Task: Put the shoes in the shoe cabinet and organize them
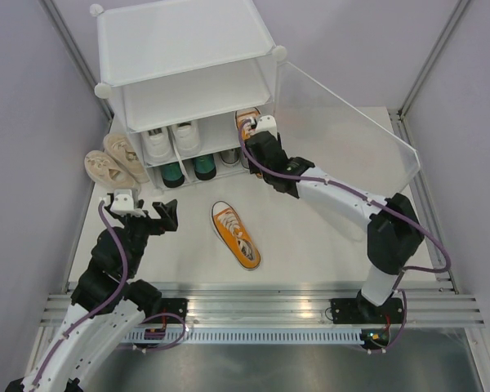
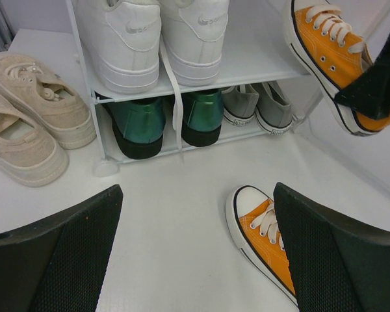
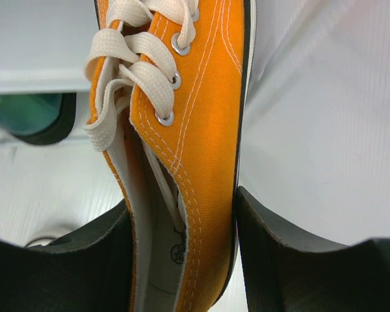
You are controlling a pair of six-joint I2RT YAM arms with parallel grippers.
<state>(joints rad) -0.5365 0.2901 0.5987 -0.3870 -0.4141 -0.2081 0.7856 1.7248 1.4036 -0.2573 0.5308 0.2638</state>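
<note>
Shoes were spread between the shoe cabinet and the table. One orange sneaker was up at the right end of the cabinet's open front, about level with the middle shelf. The right tool pinched it across its heel end, one finger against each side of the shoe, with the laces running away from the wrist camera. Whether its sole rested on the shelf could not be told.

The second orange sneaker lay sole down on the table, well in front of the cabinet, toe toward it, between the two arms and touching neither. The left tool hovered high over the table to that shoe's left, facing the cabinet, its fingers spread wide with nothing between them.

On the middle shelf stood the white pair, with a white lace hanging down past the shelf edge. On the bottom shelf sat the dark green pair, and to its right the grey pair. The beige pair lay on the table just beside the cabinet's left wall, outside it. The clear door panel stood swung open to the right.
</note>
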